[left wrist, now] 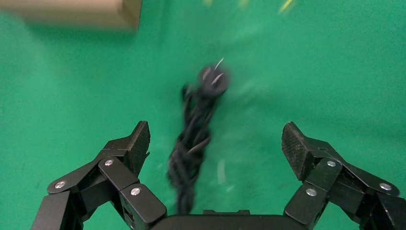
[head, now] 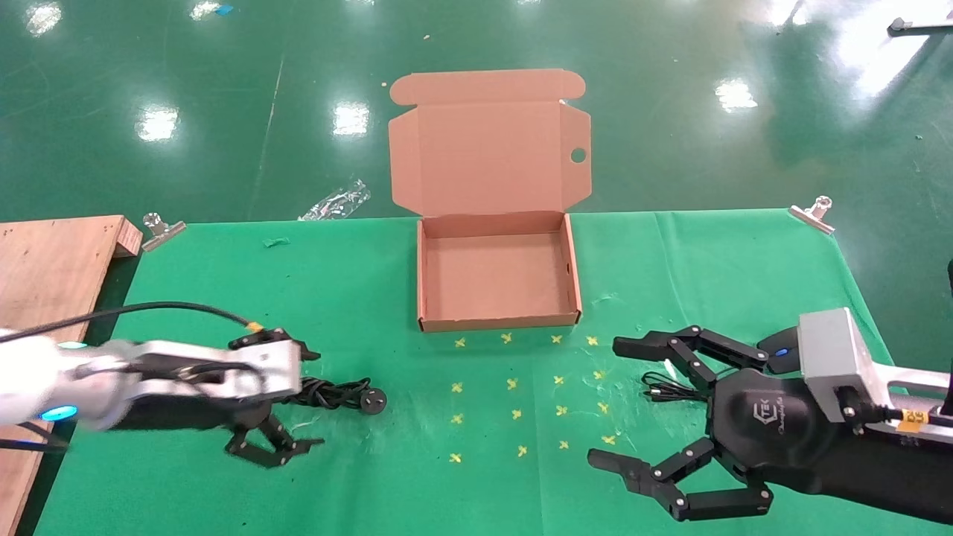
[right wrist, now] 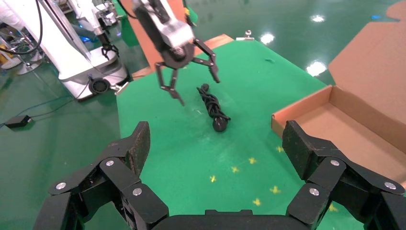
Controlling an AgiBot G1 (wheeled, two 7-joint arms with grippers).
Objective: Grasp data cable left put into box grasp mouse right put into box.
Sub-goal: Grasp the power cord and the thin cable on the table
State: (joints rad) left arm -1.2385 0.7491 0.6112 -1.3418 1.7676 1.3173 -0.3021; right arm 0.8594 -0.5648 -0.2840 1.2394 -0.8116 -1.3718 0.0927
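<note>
Nearest to me, my right gripper [head: 607, 402] hangs high over the green cloth [head: 357, 298], on the right of the box and nearer me than it, fingers spread wide and holding nothing. Tucked just behind its body is the mouse [head: 778, 359], only its dark back and blue spot showing, with its thin cord [head: 663, 391] bunched on the cloth between my spread fingers.

On the other side of the box, my left gripper [head: 298, 398] is also spread wide and empty, poised around the data cable [head: 335, 393]. From the left wrist camera the twisted bundle [left wrist: 191, 143] runs straight up the gap between the two fingers [left wrist: 131, 148], touching neither, its round plug [left wrist: 214, 79] at the far end, pointing towards the box.

Beyond both, the box [head: 497, 321] sits open in the middle of the cloth, its tray bare and its lid folded back.

My worry is the grasp itself. The bundle is loosely twisted, so if I close on only the outer loops the rest could unravel and the plug could trail over the box wall. Coming down too high, I might pinch air. Later, the mouse cord near my right fingers could snag during that reach.
</note>
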